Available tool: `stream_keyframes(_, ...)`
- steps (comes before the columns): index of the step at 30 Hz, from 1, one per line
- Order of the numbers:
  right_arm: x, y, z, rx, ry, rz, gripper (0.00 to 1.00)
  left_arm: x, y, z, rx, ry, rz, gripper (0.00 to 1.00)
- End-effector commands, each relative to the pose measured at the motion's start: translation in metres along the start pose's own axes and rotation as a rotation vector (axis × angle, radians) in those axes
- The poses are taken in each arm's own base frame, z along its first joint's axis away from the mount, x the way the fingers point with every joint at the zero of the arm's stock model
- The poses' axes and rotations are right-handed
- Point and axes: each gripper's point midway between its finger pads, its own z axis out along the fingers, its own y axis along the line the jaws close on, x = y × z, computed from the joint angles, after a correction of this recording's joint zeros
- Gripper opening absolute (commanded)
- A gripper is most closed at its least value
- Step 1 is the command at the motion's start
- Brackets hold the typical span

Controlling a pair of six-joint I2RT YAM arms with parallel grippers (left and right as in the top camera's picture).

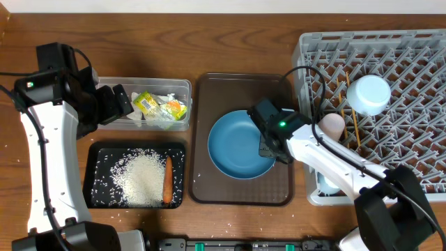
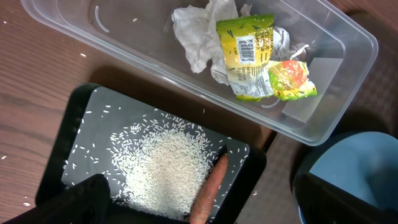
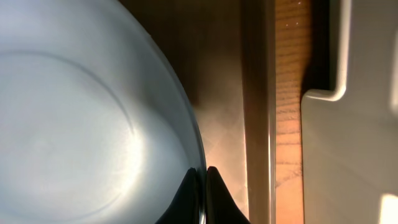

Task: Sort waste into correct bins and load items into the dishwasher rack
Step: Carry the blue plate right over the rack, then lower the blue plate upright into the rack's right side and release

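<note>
Your right fingers (image 3: 204, 186) are clenched on the blue plate (image 3: 81, 112), its rim pinched between the two tips. Almost all of the plate spreads away to one side of them. On their other side runs a strip of the dark brown serving tray (image 3: 217, 74), then a band of bare counter (image 3: 289, 93), then the pale wall of the dishwasher rack (image 3: 354, 143). From overhead the plate sits over the serving tray, with these fingers on the edge nearest the rack. Whether that edge is lifted off the tray you cannot tell. Inside the rack, just behind the right fingers, stands the pale pink cup (image 1: 333, 124). The wooden chopsticks (image 1: 355, 125) lie beside it among the pegs, and the light blue cup (image 1: 369, 94) is farther in. Your left fingers (image 1: 122, 103) are released, spread wide and holding nothing, at one end of the clear tub (image 1: 182, 85). Just beyond their tips, inside the tub, lie the yellow-green snack wrapper (image 2: 245, 53) and the crumpled white paper (image 2: 196, 31), touching each other. Below and between the spread fingers is the black tray (image 2: 59, 143). It holds the heap of rice grains (image 2: 165, 168), and the orange carrot (image 2: 208, 193) lies against the heap's edge.
</note>
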Motion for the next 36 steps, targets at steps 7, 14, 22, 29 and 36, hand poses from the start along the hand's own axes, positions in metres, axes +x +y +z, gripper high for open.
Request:
stream_keyframes(7, -0.055, 0.006, -0.094, -0.082, -0.223, -0.025, 0.01, 0.001, 0.004, 0.002, -0.016, 0.007, -0.010, 0.97)
stream_keyframes(14, -0.081, -0.022, -0.161, -0.092, -0.443, -0.016, 0.02, 0.001, 0.004, 0.002, -0.016, 0.007, -0.010, 0.97)
stream_keyframes(22, -0.096, -0.155, -0.272, 0.248, -0.809, 0.207, 0.02, 0.001, 0.004, 0.002, -0.016, 0.007, -0.010, 0.97)
stream_keyframes(29, -0.066, -0.276, -0.347, 0.805, -0.958, 0.376, 0.02, 0.001, 0.004, 0.002, -0.016, 0.007, -0.010, 0.97)
stream_keyframes(36, -0.040, -0.346, -0.367, 1.169, -0.849, 0.597, 0.01, 0.001, 0.004, 0.002, -0.016, 0.007, -0.010, 0.97)
